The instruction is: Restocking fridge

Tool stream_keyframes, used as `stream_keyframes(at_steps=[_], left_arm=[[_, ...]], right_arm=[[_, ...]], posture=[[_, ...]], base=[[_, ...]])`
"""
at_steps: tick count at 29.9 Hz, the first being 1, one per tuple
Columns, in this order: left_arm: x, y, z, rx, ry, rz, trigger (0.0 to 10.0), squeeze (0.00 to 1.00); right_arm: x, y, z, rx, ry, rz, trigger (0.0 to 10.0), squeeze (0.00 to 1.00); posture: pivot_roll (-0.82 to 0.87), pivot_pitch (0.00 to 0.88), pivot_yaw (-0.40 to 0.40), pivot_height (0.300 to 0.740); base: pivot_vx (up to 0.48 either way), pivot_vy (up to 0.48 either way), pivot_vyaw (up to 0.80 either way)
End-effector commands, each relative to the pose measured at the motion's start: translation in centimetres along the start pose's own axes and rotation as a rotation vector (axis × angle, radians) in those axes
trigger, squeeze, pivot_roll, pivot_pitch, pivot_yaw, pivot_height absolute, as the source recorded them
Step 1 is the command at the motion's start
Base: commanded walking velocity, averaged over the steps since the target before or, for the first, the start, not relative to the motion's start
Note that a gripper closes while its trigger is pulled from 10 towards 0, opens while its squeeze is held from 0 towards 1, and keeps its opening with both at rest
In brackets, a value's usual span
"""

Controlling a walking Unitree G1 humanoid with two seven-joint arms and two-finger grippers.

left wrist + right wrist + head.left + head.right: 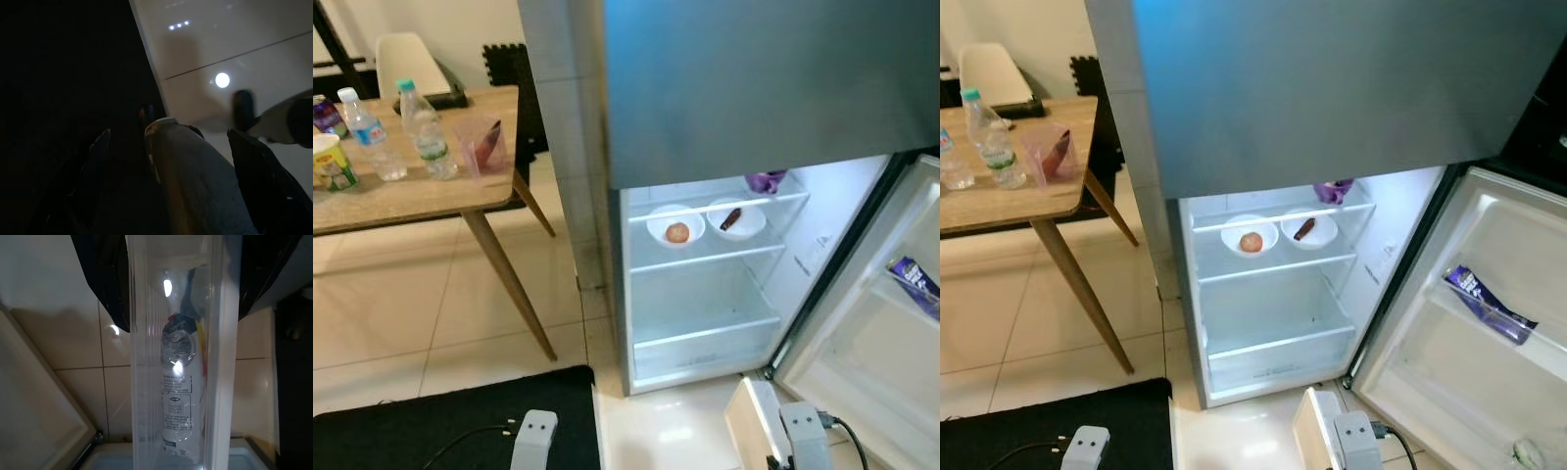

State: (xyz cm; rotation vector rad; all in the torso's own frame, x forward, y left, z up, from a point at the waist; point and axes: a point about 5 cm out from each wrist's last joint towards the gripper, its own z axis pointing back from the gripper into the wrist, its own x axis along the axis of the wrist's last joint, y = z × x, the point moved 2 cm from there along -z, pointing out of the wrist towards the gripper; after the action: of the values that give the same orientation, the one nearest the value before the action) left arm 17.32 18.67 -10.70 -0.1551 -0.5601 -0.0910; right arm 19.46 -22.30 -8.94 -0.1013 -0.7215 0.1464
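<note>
Pinching a clear plastic container between its black fingers, the right gripper holds it low before the open fridge; inside, a white labelled packet, print unreadable.

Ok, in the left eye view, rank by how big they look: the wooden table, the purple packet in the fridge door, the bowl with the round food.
1. Wooden table
2. Bowl with the round food
3. Purple packet, looks close to the bowl, partly cut off, so that order is unsure.

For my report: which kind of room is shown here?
Probably a home kitchen or dining area: an open fridge holding two bowls of food, a wooden table with water bottles, and a tiled floor.
</note>
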Motion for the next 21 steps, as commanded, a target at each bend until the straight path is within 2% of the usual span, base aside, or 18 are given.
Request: stream_keyframes(at_steps=[1, 11, 21], left_arm=[[-0.1, 0.3, 0.1, 0.004, 0.011, -0.014, 10.0, 0.0], [-0.2, 0.2, 0.1, 0.002, 0.015, -0.016, 10.0, 0.0], [-0.3, 0.4, 0.1, 0.017, 0.019, -0.011, 10.0, 0.0]], right_arm=[[0.2, -0.4, 0.1, -0.011, -0.012, 0.007, 10.0, 0.0], [0.6, -0.3, -0.1, -0.003, -0.03, 0.006, 10.0, 0.0], [3.0, 0.8, -0.5, 0.072, -0.122, -0.01, 10.0, 0.0]], posture=[[-0.1, 0.032, 0.032, 0.74], [-0.1, 0.035, 0.034, 0.74], [-0.1, 0.035, 0.034, 0.74]], base=[[0.0, -0.401, 0.0], [0.0, -0.394, 0.0], [0.0, 0.0, 0.0]])
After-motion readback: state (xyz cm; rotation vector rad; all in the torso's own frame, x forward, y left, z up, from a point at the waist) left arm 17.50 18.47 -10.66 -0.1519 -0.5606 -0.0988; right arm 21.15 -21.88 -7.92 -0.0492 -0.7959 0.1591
